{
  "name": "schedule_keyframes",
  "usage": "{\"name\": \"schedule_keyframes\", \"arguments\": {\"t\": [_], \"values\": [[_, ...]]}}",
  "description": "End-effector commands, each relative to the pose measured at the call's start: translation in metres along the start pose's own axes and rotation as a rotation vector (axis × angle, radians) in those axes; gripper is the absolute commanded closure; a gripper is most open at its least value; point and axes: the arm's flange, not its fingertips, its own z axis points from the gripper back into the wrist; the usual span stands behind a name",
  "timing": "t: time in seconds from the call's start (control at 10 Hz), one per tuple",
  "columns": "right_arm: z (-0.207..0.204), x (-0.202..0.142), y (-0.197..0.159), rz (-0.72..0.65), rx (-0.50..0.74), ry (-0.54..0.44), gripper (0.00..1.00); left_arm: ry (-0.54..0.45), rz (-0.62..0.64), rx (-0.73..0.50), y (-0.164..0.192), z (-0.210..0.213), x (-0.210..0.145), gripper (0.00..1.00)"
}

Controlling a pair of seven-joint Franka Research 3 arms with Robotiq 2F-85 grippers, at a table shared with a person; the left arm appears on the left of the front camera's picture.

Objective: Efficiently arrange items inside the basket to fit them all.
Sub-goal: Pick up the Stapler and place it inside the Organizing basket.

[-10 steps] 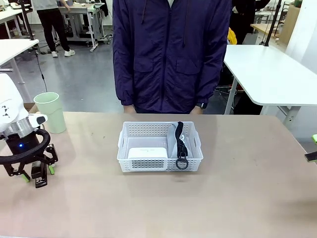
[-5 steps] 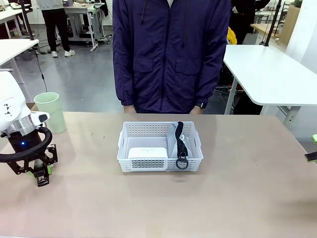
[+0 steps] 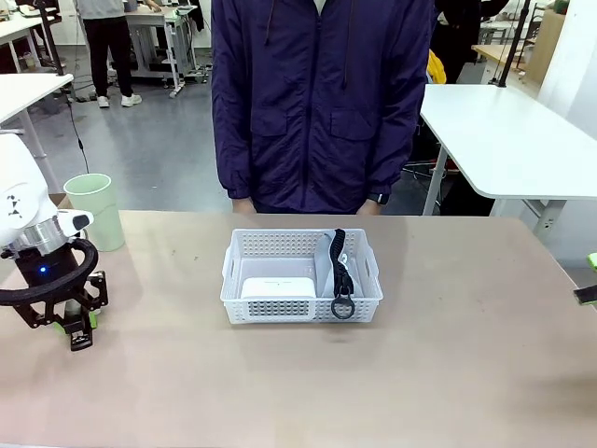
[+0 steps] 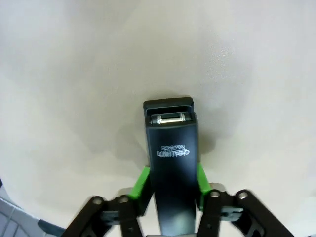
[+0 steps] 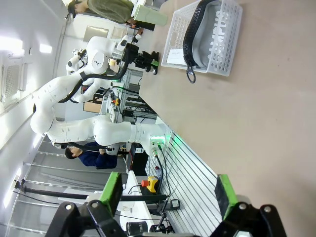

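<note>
My left gripper (image 3: 76, 324) (image 4: 172, 183) is shut on the black stapler (image 4: 172, 148), its green pads pressed on both sides, low over the table at the far left. The white basket (image 3: 298, 235) (image 5: 229, 29) stands mid-table in front of the person. Inside it lie a white rounded box (image 3: 278, 287) at the left and a grey pouch (image 3: 326, 264) at the right, whose black strap and ring (image 3: 342, 306) hang over the near rim. A pale green cup (image 3: 94, 211) stands upright behind my left arm. My right gripper (image 5: 168, 195) is open and holds nothing, far right of the basket.
The person stands at the far edge, hands down behind the table. Bare tabletop surrounds the basket on all sides. White tables stand beyond at left and right. My left arm (image 5: 123, 54) shows in the right wrist view beside the basket.
My left gripper's fingers have come together on the stapler, and the gripper has shifted slightly. The basket, its contents and the cup have not moved.
</note>
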Motion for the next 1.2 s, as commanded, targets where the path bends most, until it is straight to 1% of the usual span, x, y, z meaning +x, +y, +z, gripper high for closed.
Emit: {"name": "schedule_keyframes", "arguments": {"t": [0.0,0.1,0.2,0.3,0.4,0.5,0.6,0.7,0.8,0.9,1.0,1.1], "values": [[0.002,-0.003,0.000,0.015,-0.003,0.010,0.00,-0.085,-0.026,-0.081,0.031,0.007,-0.033,1.00],[0.002,-0.003,0.000,0.015,-0.003,0.010,0.00,-0.101,-0.065,-0.146,0.039,0.024,-0.044,1.00],[0.002,-0.003,0.000,0.015,-0.003,0.010,0.00,-0.126,-0.195,-0.272,0.053,0.044,-0.062,1.00],[0.002,-0.003,0.000,0.015,-0.003,0.010,0.00,-0.157,-0.279,-0.338,0.067,0.058,-0.079,1.00],[0.002,-0.003,0.000,0.015,-0.003,0.010,0.00,-0.161,-0.367,-0.378,0.081,0.067,-0.094,1.00],[0.002,-0.003,0.000,0.015,-0.003,0.010,0.00,-0.135,-0.454,-0.431,0.096,0.074,-0.106,1.00],[0.002,-0.003,0.000,0.015,-0.003,0.010,0.00,-0.085,-0.566,-0.489,0.113,0.079,-0.116,1.00],[0.002,-0.003,0.000,0.015,-0.003,0.010,0.00,-0.085,-0.616,-0.545,0.125,0.080,-0.121,1.00],[0.002,-0.003,0.000,0.015,-0.003,0.010,0.00,-0.107,-0.606,-0.576,0.127,0.078,-0.122,1.00],[0.002,-0.003,0.000,0.015,-0.003,0.010,0.00,-0.111,-0.384,-0.504,0.118,0.076,-0.111,1.00],[0.002,-0.003,0.000,0.015,-0.003,0.010,0.00,-0.116,-0.606,-0.552,0.119,0.138,-0.064,1.00],[0.002,-0.003,0.000,0.015,-0.003,0.010,0.00,-0.116,-0.606,-0.552,0.119,0.138,-0.064,1.00]]}}
